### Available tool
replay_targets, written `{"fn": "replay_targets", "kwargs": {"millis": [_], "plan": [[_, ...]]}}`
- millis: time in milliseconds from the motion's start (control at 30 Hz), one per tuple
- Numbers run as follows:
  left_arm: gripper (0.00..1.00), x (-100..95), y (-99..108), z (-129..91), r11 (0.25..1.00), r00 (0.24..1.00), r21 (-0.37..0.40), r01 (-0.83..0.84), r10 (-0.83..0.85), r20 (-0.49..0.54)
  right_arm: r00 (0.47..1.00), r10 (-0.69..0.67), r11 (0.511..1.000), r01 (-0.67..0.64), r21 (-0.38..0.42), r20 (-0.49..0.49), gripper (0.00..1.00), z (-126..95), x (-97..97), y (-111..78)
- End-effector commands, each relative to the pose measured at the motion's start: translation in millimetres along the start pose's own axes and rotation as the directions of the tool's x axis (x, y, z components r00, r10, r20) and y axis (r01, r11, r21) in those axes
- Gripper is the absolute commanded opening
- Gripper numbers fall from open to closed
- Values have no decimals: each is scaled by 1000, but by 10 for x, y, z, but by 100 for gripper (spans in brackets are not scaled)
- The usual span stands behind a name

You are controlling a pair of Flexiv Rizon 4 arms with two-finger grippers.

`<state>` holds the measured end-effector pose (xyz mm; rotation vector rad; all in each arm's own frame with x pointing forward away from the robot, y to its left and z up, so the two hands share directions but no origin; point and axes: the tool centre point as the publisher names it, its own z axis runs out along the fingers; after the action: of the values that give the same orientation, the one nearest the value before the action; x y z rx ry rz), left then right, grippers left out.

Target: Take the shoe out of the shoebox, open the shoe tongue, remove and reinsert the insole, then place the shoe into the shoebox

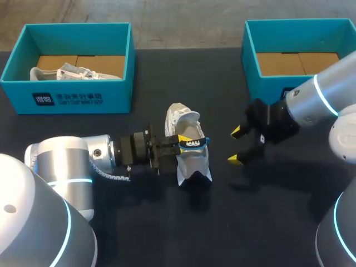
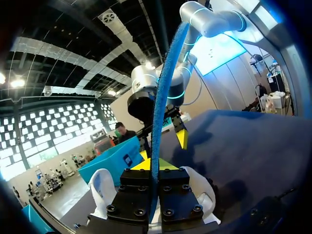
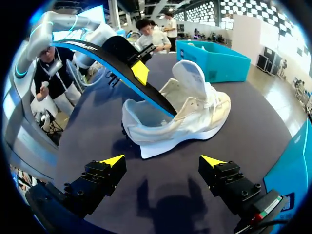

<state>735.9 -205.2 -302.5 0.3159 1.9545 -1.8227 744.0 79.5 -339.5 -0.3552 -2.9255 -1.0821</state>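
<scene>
A white shoe (image 1: 188, 161) stands on the dark table, its tongue pulled up. My left gripper (image 1: 186, 143) is shut on the middle of the black, blue-edged insole (image 1: 196, 143). In the right wrist view the insole (image 3: 117, 66) slants down with its front end inside the shoe (image 3: 185, 119), held around its middle by the left gripper's fingertips (image 3: 140, 72). In the left wrist view the insole (image 2: 161, 97) rises edge-on from between the shut fingers of the left gripper (image 2: 151, 165). My right gripper (image 1: 239, 146) (image 3: 162, 161) hangs open just right of the shoe, touching nothing.
A teal shoebox (image 1: 67, 94) at the back left holds a second white shoe (image 1: 67, 72). Another teal shoebox (image 1: 267, 83) at the back right shows only its cardboard floor. Bare dark table lies in front of the shoe.
</scene>
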Motion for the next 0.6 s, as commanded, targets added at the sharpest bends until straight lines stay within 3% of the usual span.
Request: {"fn": "replay_targets", "kwargs": {"millis": [33,600], "plan": [[0,0,42,12,1000,1000,-3,-5,5,-16,1000,-15,999,16,34,-22,100,-5,-50,94],[0,49,296,57,997,999,-62,-43,41,-32,996,-54,995,59,86,-67,100,-41,-211,193]]}}
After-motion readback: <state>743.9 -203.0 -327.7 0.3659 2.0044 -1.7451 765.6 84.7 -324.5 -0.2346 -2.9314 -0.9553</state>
